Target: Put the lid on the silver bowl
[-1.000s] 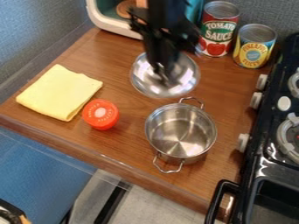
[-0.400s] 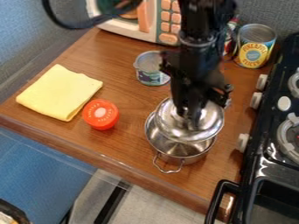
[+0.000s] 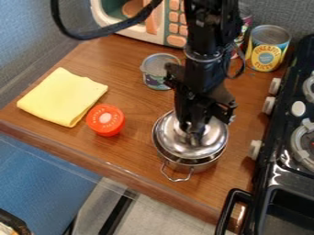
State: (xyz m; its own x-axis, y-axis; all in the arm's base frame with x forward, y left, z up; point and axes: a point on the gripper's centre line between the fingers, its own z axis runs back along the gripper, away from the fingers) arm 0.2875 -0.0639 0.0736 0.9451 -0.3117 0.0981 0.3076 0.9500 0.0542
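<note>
Moved since the earlier frame: lid (image 3: 171, 141) and pincer (image 3: 193, 128) together, a little down the view and to its left. Lid was off-centre over the bowl's far side; now it nearly covers the mouth.

Tabletop (image 3: 133, 108): brown wood, carries the work. Black toy stove (image 3: 279, 176) along its right side in view. Arm (image 3: 202, 64) hangs from the top edge, over the bowl. Toy microwave (image 3: 173, 27) at the back, cable looped in front of it. Yellow cloth (image 3: 63, 97) flat on the left, same place as before.

Silver bowl (image 3: 201, 166): deep, pot-like, upright, near handle pointing toward the tabletop's front edge. Has not shifted under the lid. Lid next in size: dark crescent between its rim and the bowl's on the near side. Cannot tell whether the rims touch all round. My reading: placement almost done, seating unconfirmed. Wants a slight press or levelling, then release; letting go with the near rim proud might leave it crooked.

Yellow-labelled tin (image 3: 267, 48) behind, beside the stove; shorter tin (image 3: 159, 71) close behind the bowl. Red-topped container (image 3: 105, 120) beside the cloth.

Smallest, my pincer's tips: closed on the lid at its middle, knob hidden between them.
</note>
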